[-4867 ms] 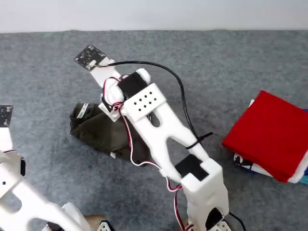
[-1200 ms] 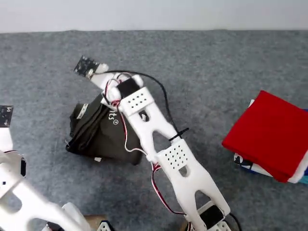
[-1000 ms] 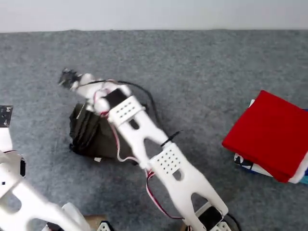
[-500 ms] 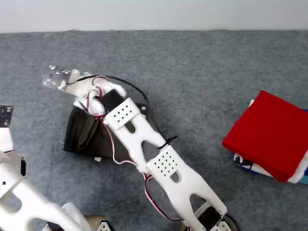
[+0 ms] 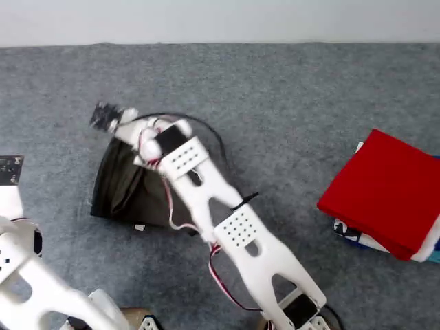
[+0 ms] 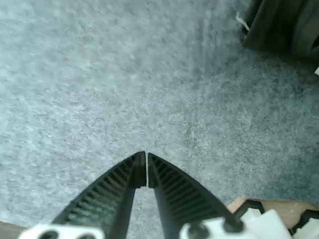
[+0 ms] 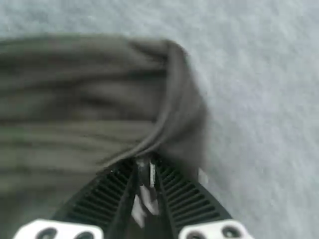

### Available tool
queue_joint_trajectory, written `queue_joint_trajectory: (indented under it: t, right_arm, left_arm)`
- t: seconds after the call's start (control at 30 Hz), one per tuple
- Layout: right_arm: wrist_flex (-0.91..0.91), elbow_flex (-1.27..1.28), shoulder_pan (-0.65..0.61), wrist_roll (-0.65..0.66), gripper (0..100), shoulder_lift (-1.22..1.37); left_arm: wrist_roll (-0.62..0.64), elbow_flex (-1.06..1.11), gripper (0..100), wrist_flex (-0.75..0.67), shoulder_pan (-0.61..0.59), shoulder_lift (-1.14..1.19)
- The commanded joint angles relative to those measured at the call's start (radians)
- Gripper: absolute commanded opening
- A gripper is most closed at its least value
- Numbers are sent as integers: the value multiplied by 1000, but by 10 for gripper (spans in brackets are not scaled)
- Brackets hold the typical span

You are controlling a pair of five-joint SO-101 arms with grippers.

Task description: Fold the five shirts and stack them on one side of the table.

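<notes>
Right wrist view, right jaws pinching olive shirt [image 7: 84,99] (soft folds); left jaws pressed together, grey felt table [image 6: 99,74].

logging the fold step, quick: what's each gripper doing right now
Left gripper: closed, holding nothing.
Right gripper: closed on an edge of the dark olive shirt.
</notes>
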Motion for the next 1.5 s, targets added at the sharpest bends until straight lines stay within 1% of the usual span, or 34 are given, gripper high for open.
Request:
queue_joint_trajectory:
  t: [0.0, 0.1, 0.23, 0.33, 0.47, 0.6, 0.83, 0.93, 1.0, 1.07, 1.13, 1.17, 1.23, 1.33, 1.4, 1.47]
  right_arm:
    - [-122, -48, -77, 8, 9, 15]
    - [-240, -49, -104, 8, 9, 4]
    - [-268, -49, -97, 2, 9, -91]
    - [-203, -49, -73, 2, 9, -165]
    - [-35, -49, -54, -11, 9, -229]
    - [133, -49, -45, -106, 9, -249]
    - [421, -49, -36, -226, 9, -262]
    - [417, -46, -7, -325, 9, -315]
    - [418, -14, -5, -344, 9, -346]
    - [418, 78, -5, -347, 11, -394]
    - [418, 189, -2, -394, 14, -464]
    - [418, 250, -1, -445, 28, -503]
    - [418, 379, -1, -566, 95, -588]
    - [414, 569, -5, -729, 247, -693]
    - [412, 667, -8, -783, 336, -727]
    - [412, 713, -13, -815, 382, -723]
  left_arm:
    - [6, 4, 14, -20, 0, -23]
    - [5, -2, 14, -20, 0, -23]
    - [5, -2, 14, -35, 0, -23]
    - [5, -2, 14, -37, 3, -23]
    - [5, -2, 14, -49, 3, -23]
    - [5, -2, 14, -49, 3, -23]
    - [5, 4, 14, -49, 3, -23]
    - [5, 5, 14, -46, 3, -23]
    - [5, 5, 14, -44, 3, -23]
    - [5, 5, 14, -46, 3, -23]
    - [5, 5, 14, -48, 5, -23]
    - [5, 4, 14, -49, 5, -23]
    - [5, 2, 14, -49, 5, -23]
    - [5, 5, 14, -57, 5, -23]
    - [5, 7, 14, -63, 5, -21]
    - [5, 5, 14, -72, 6, -21]
